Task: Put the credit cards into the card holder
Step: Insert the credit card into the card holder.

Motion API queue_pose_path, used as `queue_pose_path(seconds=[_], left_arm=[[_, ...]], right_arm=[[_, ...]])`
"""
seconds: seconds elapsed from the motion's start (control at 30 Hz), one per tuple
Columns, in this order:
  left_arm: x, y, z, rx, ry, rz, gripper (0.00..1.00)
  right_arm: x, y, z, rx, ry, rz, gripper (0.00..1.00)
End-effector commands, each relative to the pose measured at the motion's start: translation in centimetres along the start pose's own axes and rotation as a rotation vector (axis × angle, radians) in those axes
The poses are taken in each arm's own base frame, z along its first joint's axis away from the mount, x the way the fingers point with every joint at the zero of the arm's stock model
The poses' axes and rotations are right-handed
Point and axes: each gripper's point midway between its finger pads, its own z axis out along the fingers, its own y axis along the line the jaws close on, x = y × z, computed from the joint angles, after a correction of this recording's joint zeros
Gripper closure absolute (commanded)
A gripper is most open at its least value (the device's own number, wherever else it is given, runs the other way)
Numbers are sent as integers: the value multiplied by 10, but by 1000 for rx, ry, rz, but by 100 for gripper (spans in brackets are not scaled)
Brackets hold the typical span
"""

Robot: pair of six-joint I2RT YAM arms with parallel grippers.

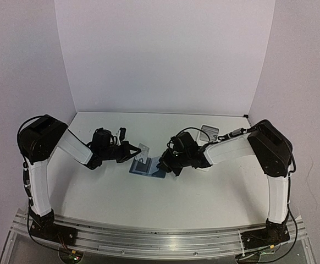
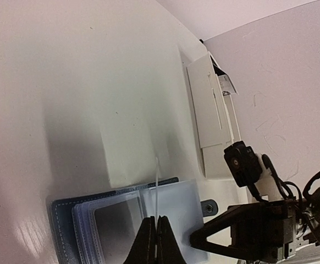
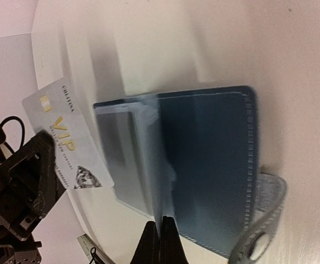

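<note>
A pale card (image 3: 66, 137) is held upright, clenched in the left pincer (image 2: 155, 231), just over the open card holder (image 3: 204, 165) lying mid-desk (image 1: 160, 203). The holder's clear sleeve (image 3: 141, 165) is pinched by the right pincer (image 3: 161, 236).

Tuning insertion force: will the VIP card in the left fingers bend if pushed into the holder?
Likely stiff: the VIP card stands flat, pinched at one edge by the left fingers. The clear sleeves of the card holder look floppy, may buckle; the right fingers pinch one.
</note>
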Motion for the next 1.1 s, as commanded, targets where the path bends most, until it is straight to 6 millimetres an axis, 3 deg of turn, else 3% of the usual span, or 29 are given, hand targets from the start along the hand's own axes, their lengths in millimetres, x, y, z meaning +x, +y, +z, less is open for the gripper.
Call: queue_pose_path(seconds=[0.0, 0.37, 0.73, 1.07], left_arm=[[-2, -21, -3, 55, -28, 62, 100], [18, -16, 3, 46, -11, 63, 100], [17, -21, 11, 26, -49, 252, 100], [39, -8, 15, -28, 3, 251, 100]], right_arm=[[10, -30, 13, 57, 38, 29, 100], [21, -49, 23, 77, 88, 77, 100], [18, -46, 19, 72, 73, 53, 100], [18, -44, 18, 66, 68, 45, 100]])
